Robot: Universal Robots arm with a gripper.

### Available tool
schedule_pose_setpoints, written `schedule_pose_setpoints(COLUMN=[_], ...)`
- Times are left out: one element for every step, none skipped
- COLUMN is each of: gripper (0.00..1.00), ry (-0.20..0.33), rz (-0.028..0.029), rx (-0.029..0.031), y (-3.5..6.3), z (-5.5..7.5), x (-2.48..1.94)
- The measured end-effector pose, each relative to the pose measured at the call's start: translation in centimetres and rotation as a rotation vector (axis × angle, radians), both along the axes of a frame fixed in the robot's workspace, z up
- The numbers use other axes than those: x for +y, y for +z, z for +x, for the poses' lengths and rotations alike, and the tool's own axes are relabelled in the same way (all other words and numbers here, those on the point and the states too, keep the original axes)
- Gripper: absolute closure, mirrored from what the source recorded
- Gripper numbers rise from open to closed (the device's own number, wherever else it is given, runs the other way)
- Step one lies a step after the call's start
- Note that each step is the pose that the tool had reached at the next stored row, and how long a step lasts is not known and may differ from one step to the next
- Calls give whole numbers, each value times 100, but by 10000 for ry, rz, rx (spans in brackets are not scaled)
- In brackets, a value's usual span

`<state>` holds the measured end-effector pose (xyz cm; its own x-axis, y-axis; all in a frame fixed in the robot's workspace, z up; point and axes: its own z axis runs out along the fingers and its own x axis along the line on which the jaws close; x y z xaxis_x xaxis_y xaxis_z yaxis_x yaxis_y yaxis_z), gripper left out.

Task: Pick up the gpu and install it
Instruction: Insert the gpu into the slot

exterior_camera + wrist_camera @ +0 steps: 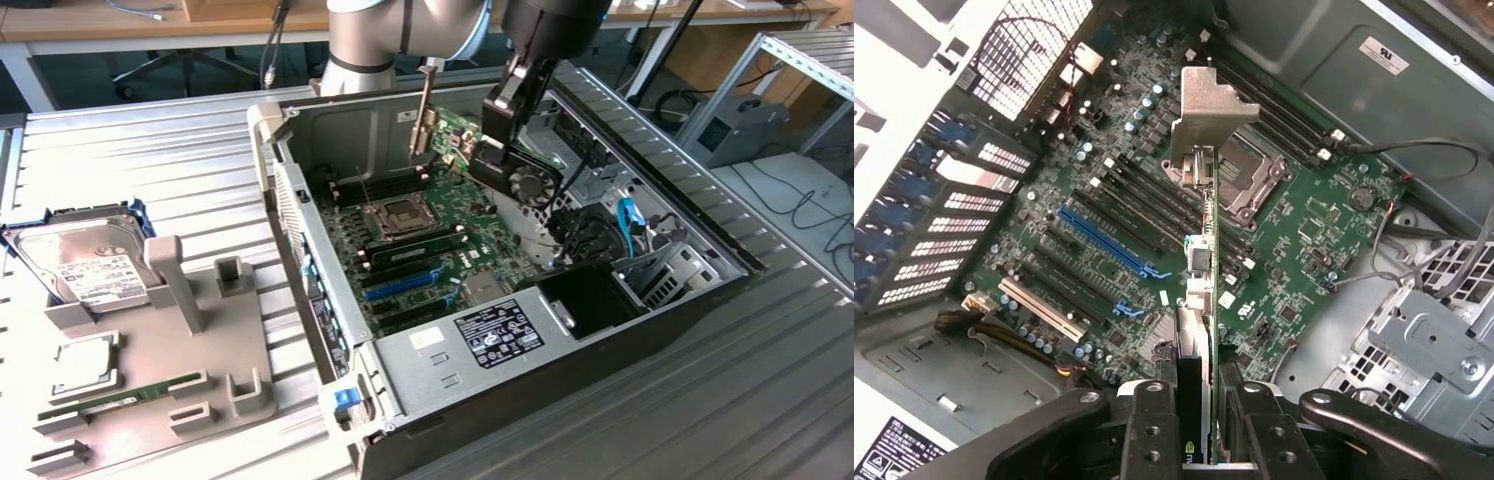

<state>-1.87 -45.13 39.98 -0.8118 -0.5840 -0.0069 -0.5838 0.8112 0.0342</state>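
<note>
gripper [1206, 420] clamping gpu [1206, 300] (edge-on)

My arm [387, 35] comes down from above, and my wrist points almost straight down. My gripper [1204, 420] hangs in the air. My two black fingers [1154, 425] stand close together, one on each side of the gpu [1206, 300], and they clamp its edge.
</note>
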Motion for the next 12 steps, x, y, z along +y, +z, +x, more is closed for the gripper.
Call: schedule_pose_setpoints(gripper=[74, 74, 74, 74, 74, 74, 74, 74, 74, 74, 74, 74], ry=[18, 46, 81, 129, 165, 209, 249, 286, 322, 355, 392, 422], rz=[0, 0, 1, 1, 1, 1, 0, 1, 1, 1, 1, 0], rx=[0, 0, 0, 0, 0, 0, 0, 0, 0, 0, 0, 0], y=[0, 0, 0, 0, 0, 0, 0, 0, 0, 0, 0, 0], z=[0, 1, 1, 0, 0, 0, 0, 0, 0, 0, 0, 0], x=[0, 0, 0, 0, 0, 0, 0, 0, 0, 0, 0, 0])
